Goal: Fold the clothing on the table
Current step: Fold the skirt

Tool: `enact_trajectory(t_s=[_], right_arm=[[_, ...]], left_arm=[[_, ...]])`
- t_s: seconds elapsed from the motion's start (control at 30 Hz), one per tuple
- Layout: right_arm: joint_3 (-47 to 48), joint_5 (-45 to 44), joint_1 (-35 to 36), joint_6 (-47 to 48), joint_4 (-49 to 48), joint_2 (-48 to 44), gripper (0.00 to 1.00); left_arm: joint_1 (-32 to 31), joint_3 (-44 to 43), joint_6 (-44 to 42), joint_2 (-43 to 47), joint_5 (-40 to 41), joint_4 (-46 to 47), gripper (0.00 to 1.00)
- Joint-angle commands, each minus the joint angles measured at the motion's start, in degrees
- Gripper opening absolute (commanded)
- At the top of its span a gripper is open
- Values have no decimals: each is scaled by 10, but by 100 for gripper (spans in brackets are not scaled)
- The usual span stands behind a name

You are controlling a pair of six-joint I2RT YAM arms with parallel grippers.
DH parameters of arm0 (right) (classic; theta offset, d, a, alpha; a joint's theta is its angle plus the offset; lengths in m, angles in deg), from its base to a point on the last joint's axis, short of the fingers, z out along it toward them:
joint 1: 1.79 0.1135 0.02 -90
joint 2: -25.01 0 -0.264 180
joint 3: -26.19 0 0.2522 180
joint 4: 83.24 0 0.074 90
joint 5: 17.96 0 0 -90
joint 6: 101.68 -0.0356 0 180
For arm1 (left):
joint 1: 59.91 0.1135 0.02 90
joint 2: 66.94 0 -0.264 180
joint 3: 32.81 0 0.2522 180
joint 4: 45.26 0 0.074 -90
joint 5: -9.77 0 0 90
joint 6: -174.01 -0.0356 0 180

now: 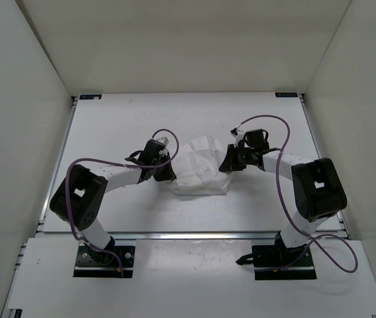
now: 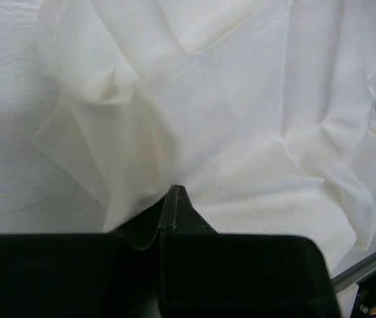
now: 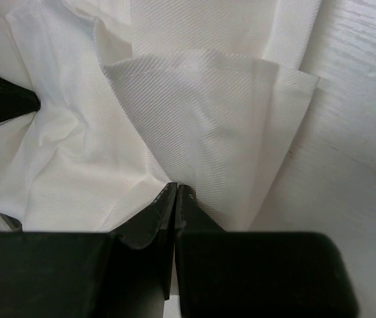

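Inspection finds the soft white ribbed fabric garment [image 1: 200, 171] lying bunched and wrinkled near the centre of the flat matte white rectangular table [image 1: 128, 119], roughly midway between the two arms and nearer the arm bases than the far wall. Seen from overhead, its lower edge runs fairly straight while its upper part is rumpled into several raised folds. The left gripper [image 2: 175, 191] meets the garment's left side. In the left wrist view its black fingers are drawn together, with a hemmed edge of cloth draped over one finger and pinched at the tips. A loose flap of fabric hangs out to the left of that grip over bare table. The right gripper [image 3: 176, 188] meets the garment's right side. In the right wrist view its fingers are pressed tip to tip with no visible gap, gripping the bottom of a doubled-over panel of twill-textured cloth that stands up ahead of them. Both arms reach inward toward each other, and purple cables [image 1: 277, 142] loop above them.
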Motion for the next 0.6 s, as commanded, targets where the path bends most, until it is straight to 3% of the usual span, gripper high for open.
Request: enact_trajectory(t_s=[0.0,0.03,0.1,0.13,0.2,0.23,0.3,0.37,0.43,0.47,0.53,0.57], right_arm=[[17,23,-10,10,-10,-18,0],[22,31,-9,7,-3,-24,0],[45,42,-6,-1,3,-41,0],[49,40,-5,-5,3,-60,3],[61,46,-5,-22,-1,-91,13],[61,44,-6,-32,2,-110,23],[82,47,-11,-33,9,-142,32],[107,16,-5,-20,54,-172,49],[144,-56,3,10,107,-195,59],[151,-83,10,20,140,-204,67],[173,-165,5,27,201,-203,73],[177,-178,-12,24,241,-197,86]], left_arm=[[9,-7,-21,35,11,-17,0],[11,-15,-27,37,-7,-20,0],[19,-28,-27,49,-31,-20,12],[18,-41,-28,56,-37,-19,23],[20,-65,-41,74,-42,-33,38],[23,-90,-49,73,-46,-46,51],[28,-129,-75,89,-41,-76,59],[34,-178,-91,100,-10,-125,76],[35,-218,-122,108,26,-177,85],[30,-249,-150,107,75,-226,86],[19,-295,-178,94,156,-307,88],[19,-318,-192,90,200,-351,89]])
